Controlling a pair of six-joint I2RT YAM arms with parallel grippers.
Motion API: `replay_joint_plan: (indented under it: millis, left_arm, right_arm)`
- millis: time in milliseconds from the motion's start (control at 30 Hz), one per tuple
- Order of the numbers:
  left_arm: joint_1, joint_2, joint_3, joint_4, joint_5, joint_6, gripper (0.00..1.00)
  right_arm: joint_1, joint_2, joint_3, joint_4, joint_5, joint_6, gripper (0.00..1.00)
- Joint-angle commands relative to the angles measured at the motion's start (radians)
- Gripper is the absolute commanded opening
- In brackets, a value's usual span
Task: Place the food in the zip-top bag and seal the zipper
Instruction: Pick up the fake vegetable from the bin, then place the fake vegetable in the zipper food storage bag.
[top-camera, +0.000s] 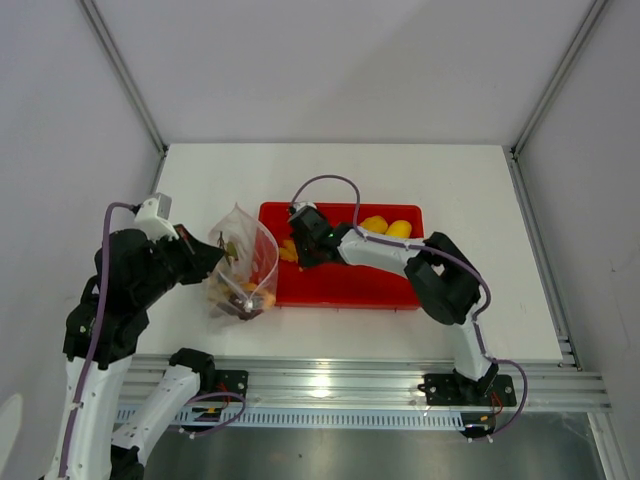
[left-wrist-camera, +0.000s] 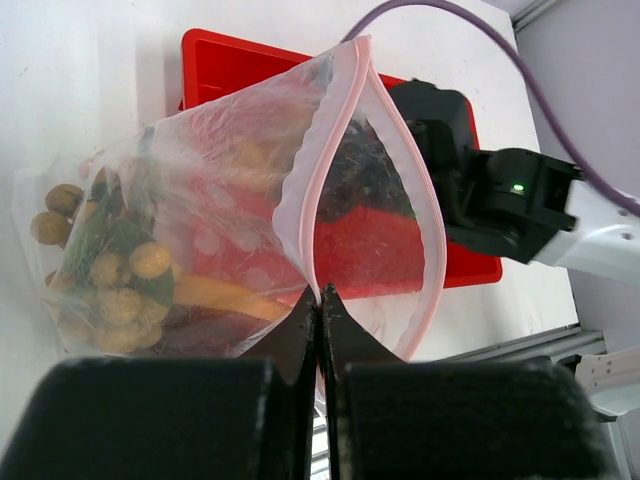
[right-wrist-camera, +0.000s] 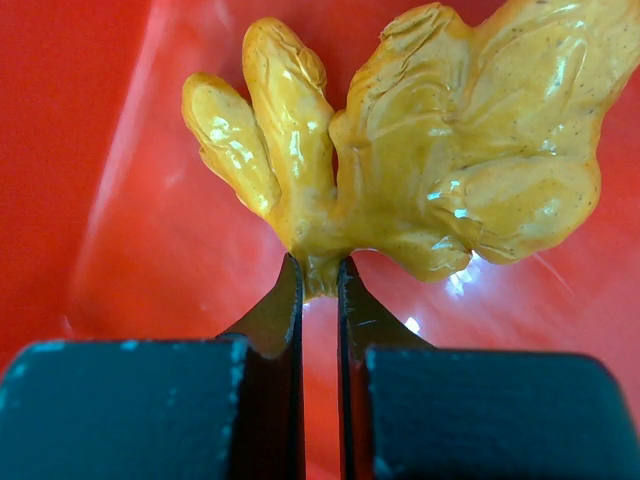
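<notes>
Both claws are closed over a white table (top-camera: 450, 180) between pale walls (top-camera: 60, 100): left gripper (left-wrist-camera: 320, 300) pinching the zip-top bag's (top-camera: 243, 262) zipper (left-wrist-camera: 283, 218) just left of the red tray (top-camera: 350, 288), right gripper (right-wrist-camera: 318, 278) nipping a knobbly yellow ginger-like piece inside it.

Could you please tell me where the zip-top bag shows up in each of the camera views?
Top external: the zip-top bag sits left of centre, at the left end of the red tray, pinched by the left gripper.
Left wrist: the zip-top bag fills the middle, its zipper pinched at the bottom edge.
Right wrist: not in view; the right gripper holds a knobbly yellow ginger-like piece.
Shared landmark: the red tray, in all three.
</notes>
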Motion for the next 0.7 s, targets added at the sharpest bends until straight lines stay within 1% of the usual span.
replay_joint_plan:
  millis: [0, 133, 167, 233, 300, 333, 400, 433, 467, 500, 533, 567, 633, 667]
  left_arm:
    - [0.009, 0.018, -0.002, 0.056, 0.028, -0.001, 0.01]
    - [0.009, 0.024, -0.015, 0.065, 0.039, 0.014, 0.01]
    - [0.009, 0.027, -0.02, 0.065, 0.048, 0.019, 0.01]
    - [0.007, 0.032, -0.026, 0.07, 0.054, 0.03, 0.0]
    - [0.009, 0.035, -0.034, 0.079, 0.068, 0.04, 0.01]
    - [0.009, 0.043, -0.034, 0.087, 0.074, 0.044, 0.01]
    - [0.009, 0.052, -0.034, 0.096, 0.09, 0.054, 0.01]
    - [0.009, 0.063, -0.037, 0.105, 0.109, 0.059, 0.01]
    - [0.009, 0.069, -0.041, 0.108, 0.119, 0.062, 0.01]
    - [0.009, 0.073, -0.046, 0.113, 0.129, 0.068, 0.0]
    - [0.009, 0.08, -0.051, 0.119, 0.146, 0.07, 0.01]
    - [0.009, 0.086, -0.064, 0.131, 0.152, 0.073, 0.01]
    - [0.009, 0.092, -0.072, 0.14, 0.16, 0.077, 0.01]
    - [0.009, 0.102, -0.074, 0.14, 0.162, 0.079, 0.01]
  right_arm:
    - [-0.016, -0.174, -0.034, -0.069, 0.105, -0.014, 0.0]
    - [-0.01, -0.312, -0.049, -0.164, 0.149, -0.053, 0.0]
    - [-0.001, -0.37, -0.046, -0.204, 0.168, -0.067, 0.0]
    - [0.037, -0.425, -0.017, -0.251, 0.238, -0.097, 0.0]
    - [0.064, -0.488, 0.026, -0.345, 0.274, -0.127, 0.0]
    - [0.079, -0.504, 0.084, -0.377, 0.292, -0.136, 0.0]
    - [0.145, -0.533, 0.139, -0.457, 0.321, -0.179, 0.0]
    - [0.172, -0.537, 0.197, -0.48, 0.358, -0.192, 0.0]
    - [0.224, -0.537, 0.225, -0.52, 0.364, -0.204, 0.0]
    - [0.246, -0.537, 0.254, -0.543, 0.364, -0.222, 0.0]
    - [0.264, -0.522, 0.282, -0.561, 0.364, -0.226, 0.0]
    - [0.296, -0.511, 0.337, -0.602, 0.383, -0.23, 0.0]
    - [0.329, -0.46, 0.395, -0.652, 0.418, -0.242, 0.0]
    - [0.343, -0.441, 0.452, -0.7, 0.448, -0.244, 0.0]
